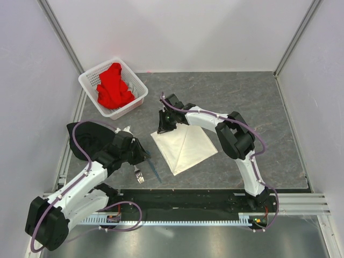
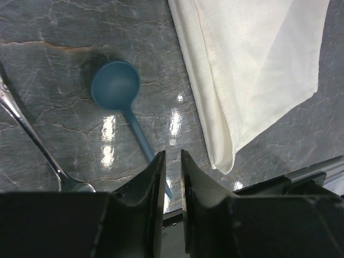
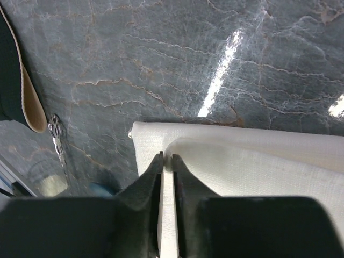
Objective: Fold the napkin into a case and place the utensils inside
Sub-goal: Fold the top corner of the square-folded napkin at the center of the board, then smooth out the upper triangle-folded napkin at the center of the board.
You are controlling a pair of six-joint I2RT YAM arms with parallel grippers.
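Note:
The cream-white napkin [image 1: 185, 146] lies folded in layers mid-table, also seen in the left wrist view [image 2: 252, 64]. My right gripper [image 1: 164, 126] sits on its far left corner. There its jaws [image 3: 167, 157] are all but closed, with the raised edge of the top layer [image 3: 226, 161] between the tips. The blue spoon [image 2: 115, 86] and the silver fork [image 2: 32, 134] lie flat on the table left of the napkin. My left gripper [image 2: 172, 155] hovers over the spoon's bowl end, jaws slightly open and holding nothing. From above, the fork [image 1: 138, 173] and the spoon's handle lie just on the near side of my left gripper [image 1: 144, 156].
A white perforated basket [image 1: 86, 80] holding a red cloth [image 1: 114, 86] stands at the back left. A black cloth [image 1: 88, 137] lies at the left edge beside my left arm. White walls close the table on three sides.

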